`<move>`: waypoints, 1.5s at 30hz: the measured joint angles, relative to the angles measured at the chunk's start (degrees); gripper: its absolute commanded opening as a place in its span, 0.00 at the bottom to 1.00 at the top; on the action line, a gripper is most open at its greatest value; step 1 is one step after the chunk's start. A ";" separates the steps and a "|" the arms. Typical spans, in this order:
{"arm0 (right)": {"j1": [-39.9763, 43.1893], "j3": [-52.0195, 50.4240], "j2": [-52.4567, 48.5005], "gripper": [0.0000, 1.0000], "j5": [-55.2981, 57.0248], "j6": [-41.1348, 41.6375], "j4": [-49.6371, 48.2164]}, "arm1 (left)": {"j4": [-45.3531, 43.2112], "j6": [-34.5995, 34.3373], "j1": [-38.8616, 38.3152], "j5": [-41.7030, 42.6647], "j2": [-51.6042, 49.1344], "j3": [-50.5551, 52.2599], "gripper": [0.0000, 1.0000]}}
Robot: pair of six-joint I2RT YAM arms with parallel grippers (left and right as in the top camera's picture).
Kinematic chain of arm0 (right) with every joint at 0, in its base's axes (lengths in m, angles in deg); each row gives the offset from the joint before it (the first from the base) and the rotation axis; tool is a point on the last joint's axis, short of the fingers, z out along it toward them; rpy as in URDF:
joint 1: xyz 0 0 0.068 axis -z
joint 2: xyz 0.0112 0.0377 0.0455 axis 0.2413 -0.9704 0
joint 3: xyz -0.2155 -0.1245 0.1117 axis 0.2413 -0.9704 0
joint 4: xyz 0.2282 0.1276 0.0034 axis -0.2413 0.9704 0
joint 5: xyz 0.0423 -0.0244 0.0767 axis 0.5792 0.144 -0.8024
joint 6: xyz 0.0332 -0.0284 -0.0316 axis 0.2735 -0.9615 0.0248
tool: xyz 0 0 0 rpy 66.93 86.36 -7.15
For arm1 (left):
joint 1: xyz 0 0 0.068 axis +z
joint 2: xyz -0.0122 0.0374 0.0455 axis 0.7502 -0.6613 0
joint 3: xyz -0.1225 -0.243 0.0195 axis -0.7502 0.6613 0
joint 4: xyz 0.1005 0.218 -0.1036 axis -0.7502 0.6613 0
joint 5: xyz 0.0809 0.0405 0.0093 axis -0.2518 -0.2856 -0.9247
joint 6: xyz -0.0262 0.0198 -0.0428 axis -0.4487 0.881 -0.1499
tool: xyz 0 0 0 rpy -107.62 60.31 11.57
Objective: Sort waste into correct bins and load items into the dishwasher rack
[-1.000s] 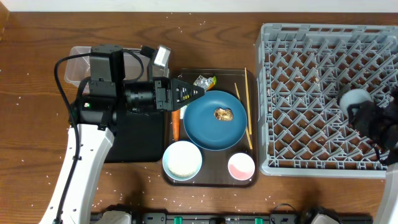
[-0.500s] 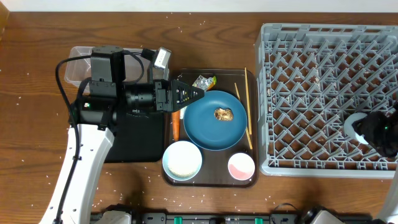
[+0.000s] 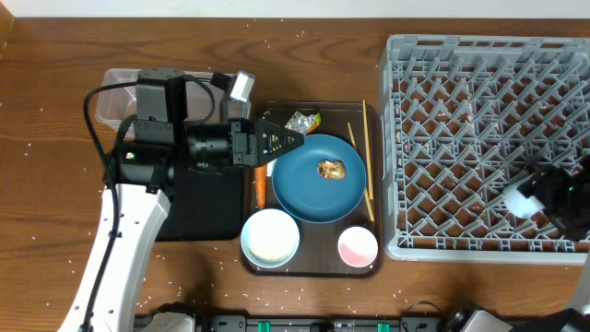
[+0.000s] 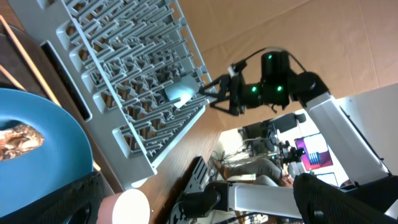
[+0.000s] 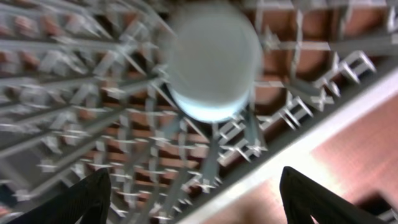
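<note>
While prev. in R gripper (image 5: 194, 174), cup (image 3: 513, 196) now free

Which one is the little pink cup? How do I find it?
Find the brown tray just left of the big grey rack. At its near right corner, beside the white bowl, stands a small round cup. It alone is pink inside.

Two cups (image 3: 358, 246), one plate (image 3: 302, 192), one bowl (image 3: 247, 231)
</note>
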 measured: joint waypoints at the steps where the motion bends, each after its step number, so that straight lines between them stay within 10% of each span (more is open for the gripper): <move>1: 0.00 1.31 0.07 0.81 -0.96 -0.04 0.09 | 0.00 0.02 -0.24 -0.20 0.00 0.00 0.98; 8: -0.44 8.59 3.98 0.81 -10.69 -3.74 1.77 | 6.49 0.94 -2.45 -7.76 0.00 -0.11 0.98; 15: -3.67 9.03 9.11 0.86 -17.33 -6.51 2.95 | 23.61 3.93 -15.26 -35.10 0.00 -0.24 0.80; 24: -5.77 9.03 9.29 0.86 -18.67 -6.93 2.51 | 23.78 5.14 -37.66 -63.43 -2.82 -0.24 0.69; 45: -6.01 9.03 9.29 0.88 -19.04 -6.93 3.41 | 16.11 4.96 -49.42 -65.48 -23.04 -0.24 0.55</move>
